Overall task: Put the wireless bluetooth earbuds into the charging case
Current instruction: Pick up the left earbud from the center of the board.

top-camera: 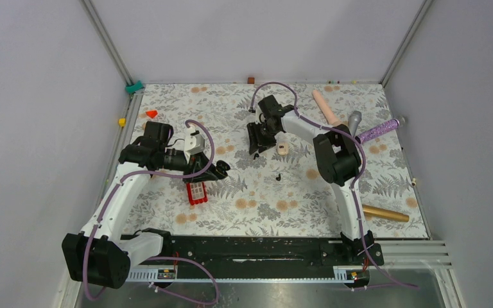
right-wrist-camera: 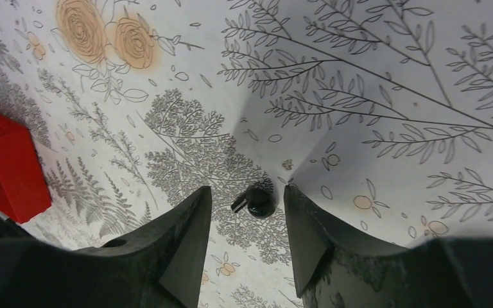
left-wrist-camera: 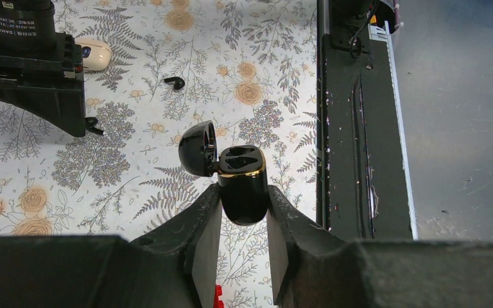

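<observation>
My left gripper point(left-wrist-camera: 242, 192) is shut on the black charging case point(left-wrist-camera: 242, 183) and holds it above the table. Its lid point(left-wrist-camera: 198, 149) is swung open to the left and both sockets show empty. In the top view the case point(top-camera: 219, 169) is left of centre. My right gripper point(right-wrist-camera: 247, 191) is open, pointing down, with one tiny black earbud point(right-wrist-camera: 257, 201) lying on the cloth between its fingertips, untouched. That earbud also shows in the left wrist view point(left-wrist-camera: 92, 124) beside the right gripper point(top-camera: 257, 145). The second earbud point(top-camera: 278, 174) lies loose on the cloth, also in the left wrist view point(left-wrist-camera: 174, 82).
A red block point(top-camera: 196, 192) lies below the left gripper and shows in the right wrist view point(right-wrist-camera: 6, 160). A cream round piece point(top-camera: 282, 149) sits right of the right gripper. A pink cylinder point(top-camera: 326, 106), a purple rod point(top-camera: 379, 131) and a golden cylinder point(top-camera: 385, 213) lie at the right.
</observation>
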Controlling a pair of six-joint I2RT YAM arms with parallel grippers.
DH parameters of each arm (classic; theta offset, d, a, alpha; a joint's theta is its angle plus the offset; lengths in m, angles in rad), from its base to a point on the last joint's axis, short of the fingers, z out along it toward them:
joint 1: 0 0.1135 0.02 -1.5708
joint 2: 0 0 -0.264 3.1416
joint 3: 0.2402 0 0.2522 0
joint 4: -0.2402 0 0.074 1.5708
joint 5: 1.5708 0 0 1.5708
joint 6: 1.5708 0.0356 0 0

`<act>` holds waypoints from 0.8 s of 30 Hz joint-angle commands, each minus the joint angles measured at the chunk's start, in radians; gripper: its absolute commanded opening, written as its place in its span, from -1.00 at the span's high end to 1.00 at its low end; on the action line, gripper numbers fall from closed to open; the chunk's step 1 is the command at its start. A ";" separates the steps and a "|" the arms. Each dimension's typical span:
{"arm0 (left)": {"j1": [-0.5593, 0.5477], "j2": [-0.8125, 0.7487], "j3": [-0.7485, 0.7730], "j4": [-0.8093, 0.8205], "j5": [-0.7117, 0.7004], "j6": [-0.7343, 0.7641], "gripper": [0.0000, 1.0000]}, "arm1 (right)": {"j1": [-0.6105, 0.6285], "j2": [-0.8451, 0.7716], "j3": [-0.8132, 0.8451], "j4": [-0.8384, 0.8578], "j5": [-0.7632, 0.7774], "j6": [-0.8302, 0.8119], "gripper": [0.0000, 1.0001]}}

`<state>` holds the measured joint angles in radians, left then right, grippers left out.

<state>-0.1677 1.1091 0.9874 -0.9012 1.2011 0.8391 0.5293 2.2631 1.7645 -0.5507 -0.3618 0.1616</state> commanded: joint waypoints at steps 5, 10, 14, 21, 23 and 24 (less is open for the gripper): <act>0.010 -0.003 -0.001 0.016 0.053 0.027 1.00 | 0.004 -0.002 -0.004 -0.030 -0.115 0.008 0.03; 0.010 -0.005 -0.001 0.018 0.055 0.026 1.00 | 0.010 -0.019 -0.034 -0.026 -0.119 -0.002 0.07; 0.012 -0.010 -0.001 0.017 0.054 0.026 1.00 | 0.011 -0.033 -0.055 -0.010 -0.075 -0.011 0.12; 0.012 -0.009 -0.001 0.017 0.058 0.026 1.00 | 0.011 -0.036 -0.072 0.000 -0.064 -0.013 0.28; 0.012 -0.008 -0.001 0.017 0.057 0.026 1.00 | 0.011 -0.034 -0.073 0.000 -0.064 -0.014 0.28; 0.013 -0.007 -0.001 0.017 0.057 0.026 1.00 | 0.011 -0.033 -0.073 0.000 -0.062 -0.013 0.28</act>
<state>-0.1616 1.1091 0.9874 -0.9012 1.2018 0.8391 0.5304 2.2581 1.7115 -0.5320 -0.4564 0.1616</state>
